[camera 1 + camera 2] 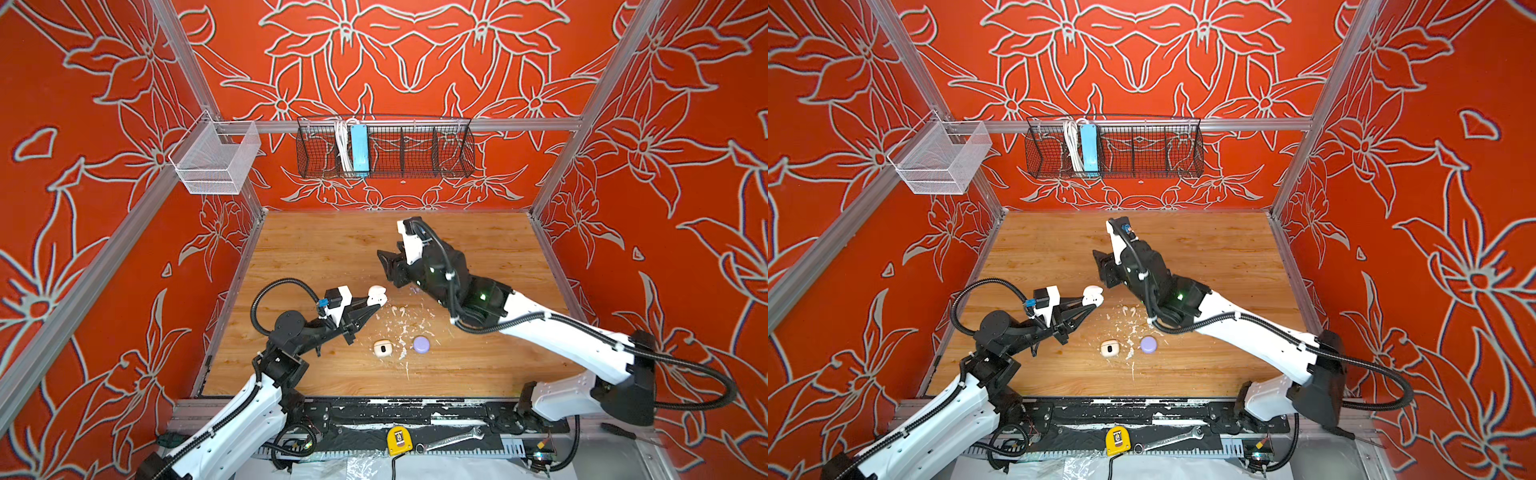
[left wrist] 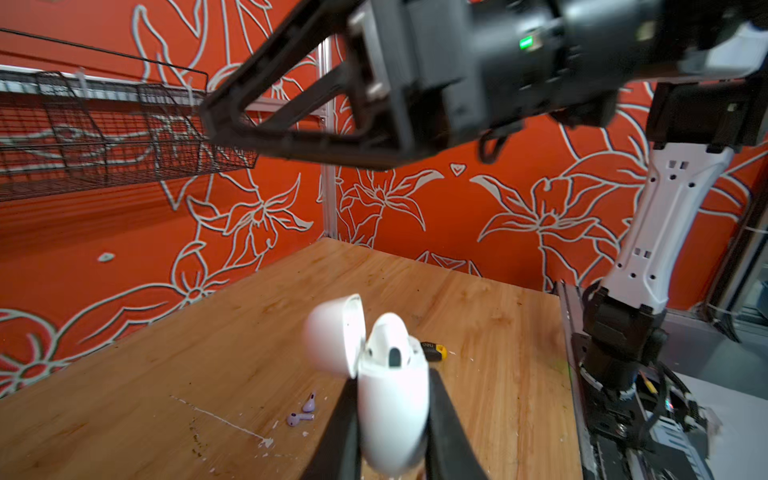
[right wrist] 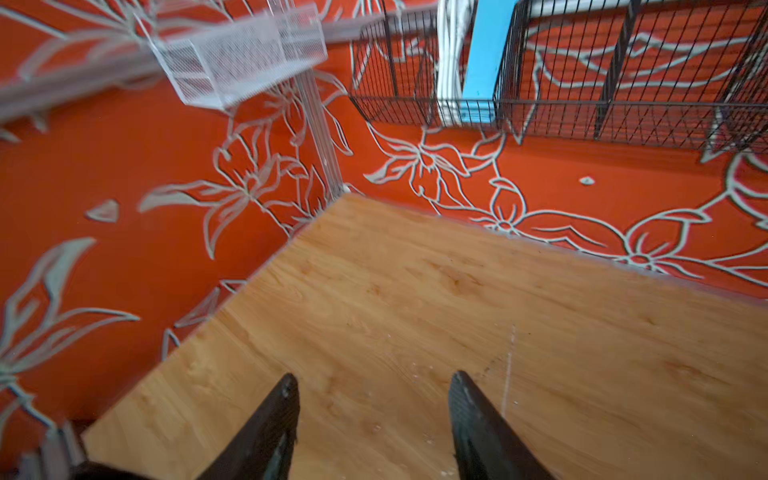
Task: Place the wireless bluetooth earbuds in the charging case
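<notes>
Bench [image 1: 332, 249] of pale wood, shown whole in both top views. The left gripper [image 1: 378, 302] reaches over the middle of the bench, nearer the left edge. Its fingers pinch an opened white charging case [image 1: 378, 293]. The right gripper [image 1: 388, 266] hangs just beyond it toward the back edge, fingers spread and empty. Nearer the front edge sit a cream case [image 1: 381, 348] and a lavender case [image 1: 421, 344], among white paint flecks [image 1: 401, 332].

Left wrist view: the fingers clamp the charging case low on its body, with the lid [image 2: 332, 332] tipped back. One white earbud [image 2: 390, 345] stands in a socket, looking proud of the rim rather than fully home. Two lavender earbuds [image 2: 297, 417] lie close together on the bench beyond. The right arm [image 2: 498, 62] looms blurred overhead.

Right wrist view: spread fingers over bare bench, nothing between them.

Likely risks:
- The low pinch on a smooth, rounded shell could let the case twist or slip if the earbud is pressed down.
- The right gripper is close enough to knock the lid shut.
- Lavender earbuds could end up in the wrong case.
</notes>
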### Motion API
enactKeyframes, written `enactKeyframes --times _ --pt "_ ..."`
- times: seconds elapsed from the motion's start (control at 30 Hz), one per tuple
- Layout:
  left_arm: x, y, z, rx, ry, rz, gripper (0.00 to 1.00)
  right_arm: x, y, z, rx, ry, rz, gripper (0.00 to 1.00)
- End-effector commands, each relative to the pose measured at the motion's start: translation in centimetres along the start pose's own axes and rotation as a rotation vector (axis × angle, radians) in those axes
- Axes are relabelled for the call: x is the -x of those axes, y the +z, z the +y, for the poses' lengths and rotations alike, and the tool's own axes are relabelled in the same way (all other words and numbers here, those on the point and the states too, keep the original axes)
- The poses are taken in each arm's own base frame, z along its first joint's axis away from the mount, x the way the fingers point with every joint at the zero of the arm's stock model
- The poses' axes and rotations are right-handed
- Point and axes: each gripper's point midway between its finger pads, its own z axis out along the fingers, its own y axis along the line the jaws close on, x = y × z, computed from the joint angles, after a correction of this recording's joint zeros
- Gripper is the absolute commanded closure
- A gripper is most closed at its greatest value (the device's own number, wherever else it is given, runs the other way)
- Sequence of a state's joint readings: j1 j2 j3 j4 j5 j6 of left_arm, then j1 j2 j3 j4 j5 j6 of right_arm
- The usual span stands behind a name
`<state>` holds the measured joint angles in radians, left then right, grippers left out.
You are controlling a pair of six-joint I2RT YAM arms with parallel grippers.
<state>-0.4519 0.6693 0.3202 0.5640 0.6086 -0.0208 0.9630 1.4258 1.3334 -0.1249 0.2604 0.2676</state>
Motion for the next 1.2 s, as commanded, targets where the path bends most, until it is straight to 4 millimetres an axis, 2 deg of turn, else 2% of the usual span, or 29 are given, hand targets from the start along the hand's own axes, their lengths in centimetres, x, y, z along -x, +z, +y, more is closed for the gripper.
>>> enactKeyframes --times 0.0,0.13,0.23,0.3,0.53,0.8,1.03,1.17 --pt "0.5 0.7 -1.3 -0.098 0.014 0.016 1.0 -6.4 1.4 0.4 0.116 -0.154 0.241 0.34" --pt "0.3 0.9 -1.4 -0.113 0.006 0.025 1.0 -7.7 3.0 -0.5 0.162 -0.118 0.3 0.34" --pt "0.2 0.9 -1.4 -0.107 0.007 0.024 1.0 -8.2 3.2 0.5 0.243 -0.102 0.33 0.37" --pt "0.3 0.8 -1.4 -0.106 0.009 0.02 1.0 -8.4 2.7 1.9 0.327 -0.1 0.336 0.38" --pt "0.1 0.8 -1.0 -0.08 0.016 0.022 1.0 -7.4 0.0 3.8 0.472 -0.092 0.261 0.38" --pt "-0.4 0.7 -0.1 -0.023 0.016 0.026 1.0 -7.1 -2.0 4.2 0.522 -0.097 0.222 0.38" --pt "-0.7 0.7 0.8 0.028 0.002 0.035 1.0 -6.6 -2.2 3.2 0.462 -0.087 0.186 0.39" --pt "-1.2 0.9 2.8 0.134 -0.076 0.069 1.0 -5.7 -2.6 1.2 0.348 -0.079 0.129 0.39"
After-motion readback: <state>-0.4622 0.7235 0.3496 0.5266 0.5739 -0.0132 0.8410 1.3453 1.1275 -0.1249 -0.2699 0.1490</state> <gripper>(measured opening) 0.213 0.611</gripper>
